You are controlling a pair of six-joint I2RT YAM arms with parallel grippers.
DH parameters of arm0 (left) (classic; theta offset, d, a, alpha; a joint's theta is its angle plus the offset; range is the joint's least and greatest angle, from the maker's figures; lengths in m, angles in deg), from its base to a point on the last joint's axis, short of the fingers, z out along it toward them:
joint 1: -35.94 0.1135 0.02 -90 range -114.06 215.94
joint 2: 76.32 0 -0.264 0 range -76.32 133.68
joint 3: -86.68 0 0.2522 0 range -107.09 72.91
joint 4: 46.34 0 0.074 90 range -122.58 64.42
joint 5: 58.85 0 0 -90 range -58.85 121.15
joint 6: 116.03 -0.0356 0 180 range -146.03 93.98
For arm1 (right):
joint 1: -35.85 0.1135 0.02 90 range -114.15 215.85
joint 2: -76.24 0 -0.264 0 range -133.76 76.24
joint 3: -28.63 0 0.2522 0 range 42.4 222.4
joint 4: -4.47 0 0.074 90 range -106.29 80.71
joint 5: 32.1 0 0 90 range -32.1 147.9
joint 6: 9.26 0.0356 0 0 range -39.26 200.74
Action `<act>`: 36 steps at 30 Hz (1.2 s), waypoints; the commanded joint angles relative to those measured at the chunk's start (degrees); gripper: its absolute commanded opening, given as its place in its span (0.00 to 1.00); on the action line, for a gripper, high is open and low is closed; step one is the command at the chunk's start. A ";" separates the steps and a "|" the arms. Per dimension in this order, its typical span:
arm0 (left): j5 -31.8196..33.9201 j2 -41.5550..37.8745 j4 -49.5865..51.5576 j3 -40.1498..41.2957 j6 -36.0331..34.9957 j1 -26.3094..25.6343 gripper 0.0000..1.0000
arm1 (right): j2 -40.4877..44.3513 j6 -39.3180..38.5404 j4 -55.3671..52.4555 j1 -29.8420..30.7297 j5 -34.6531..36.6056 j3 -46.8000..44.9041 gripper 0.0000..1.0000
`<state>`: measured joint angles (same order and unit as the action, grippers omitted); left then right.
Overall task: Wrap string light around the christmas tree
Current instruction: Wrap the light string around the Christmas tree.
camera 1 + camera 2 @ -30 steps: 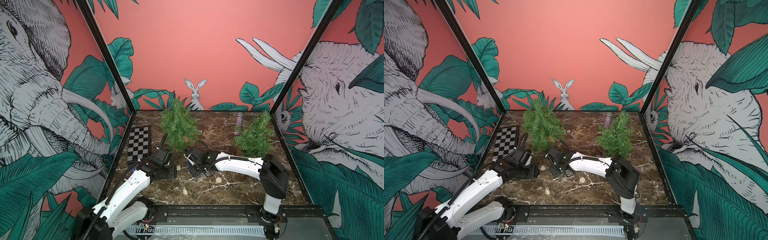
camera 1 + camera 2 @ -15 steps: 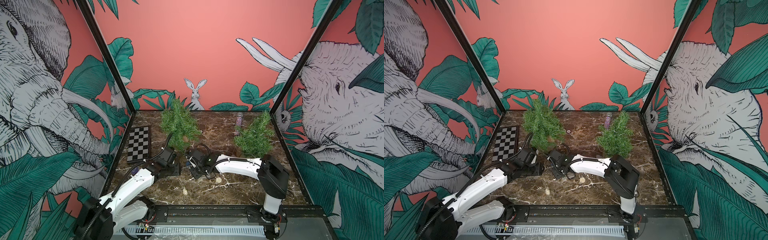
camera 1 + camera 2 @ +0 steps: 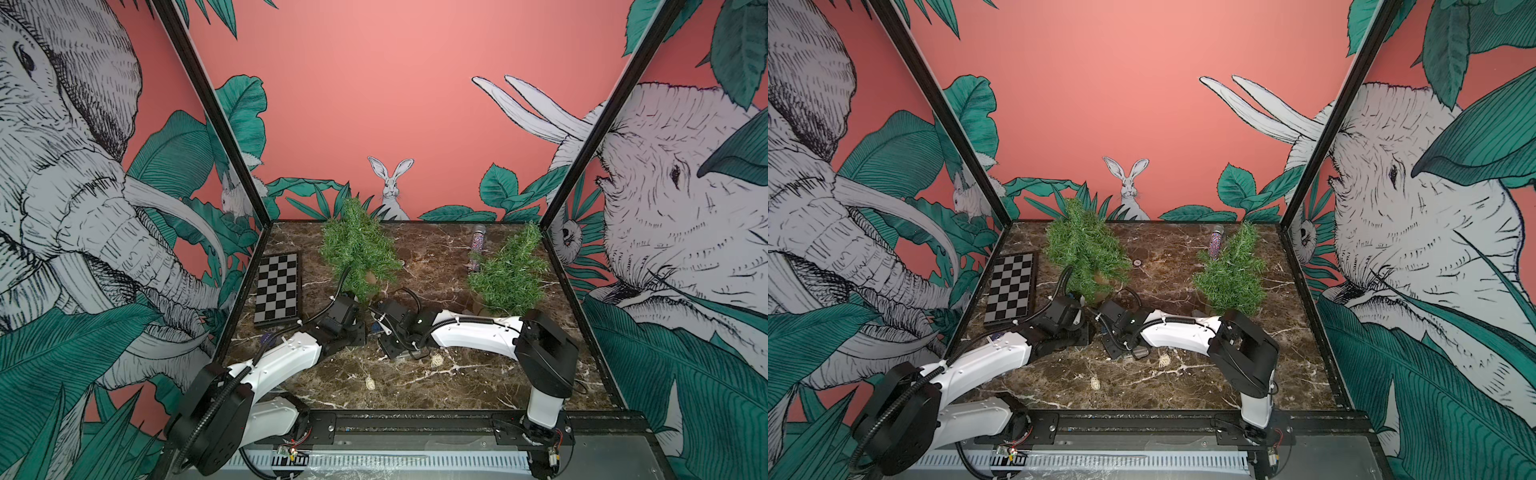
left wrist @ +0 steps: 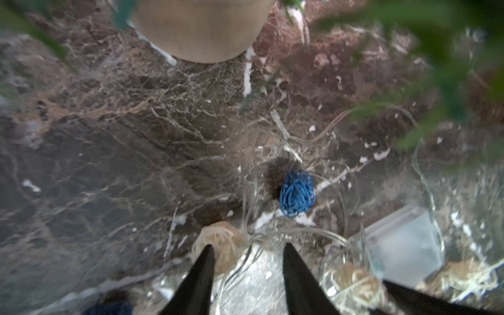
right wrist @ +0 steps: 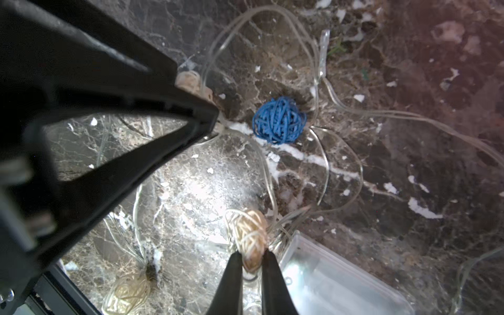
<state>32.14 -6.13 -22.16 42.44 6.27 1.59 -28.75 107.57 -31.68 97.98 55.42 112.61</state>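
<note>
The string light is a clear wire with woven balls, lying in loops on the marble in front of the christmas tree (image 3: 357,253). The tree's wooden base (image 4: 201,27) shows in the left wrist view. My right gripper (image 5: 252,253) is shut on a beige ball (image 5: 251,231) of the string. My left gripper (image 4: 247,245) is down at the table with its jaws apart. Clear wire runs between them, and one fingertip lies against another beige ball (image 4: 221,245). A blue ball (image 5: 278,120) lies between the two grippers. The clear battery box (image 5: 341,275) sits beside the right gripper.
A second green tree (image 3: 509,274) stands at the right, with a glitter tube (image 3: 476,247) behind it. A checkerboard (image 3: 277,289) lies at the left wall. Two loose beige balls (image 3: 435,360) (image 3: 370,383) of the string lie nearer the front edge.
My left arm has moved right, toward the tree base and the right gripper, and its jaws have narrowed. The right gripper has kept its hold and barely shifted.
</note>
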 commanded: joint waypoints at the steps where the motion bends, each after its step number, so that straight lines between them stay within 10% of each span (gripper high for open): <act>1: 1.84 1.63 -4.52 0.38 1.53 0.02 0.36 | 2.31 1.15 1.20 0.19 -0.32 -1.38 0.13; 15: 6.02 -9.40 12.57 -2.10 -2.45 0.60 0.17 | 3.06 1.04 1.09 0.19 -0.09 -2.28 0.13; 21: 2.52 -10.36 12.27 -1.95 -1.94 1.04 0.25 | 0.87 1.20 1.26 0.20 -2.14 -0.14 0.13; 28: 1.26 -4.98 4.15 -3.19 -4.56 1.04 0.59 | 0.70 1.61 1.56 0.20 -2.61 -0.11 0.13; 36: 0.16 5.50 -3.47 -4.18 -5.53 1.04 0.51 | 1.41 2.21 1.87 0.19 -2.33 -1.39 0.13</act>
<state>32.62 -1.84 -21.92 39.40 1.11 2.33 -27.95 108.93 -30.52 97.98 52.90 111.67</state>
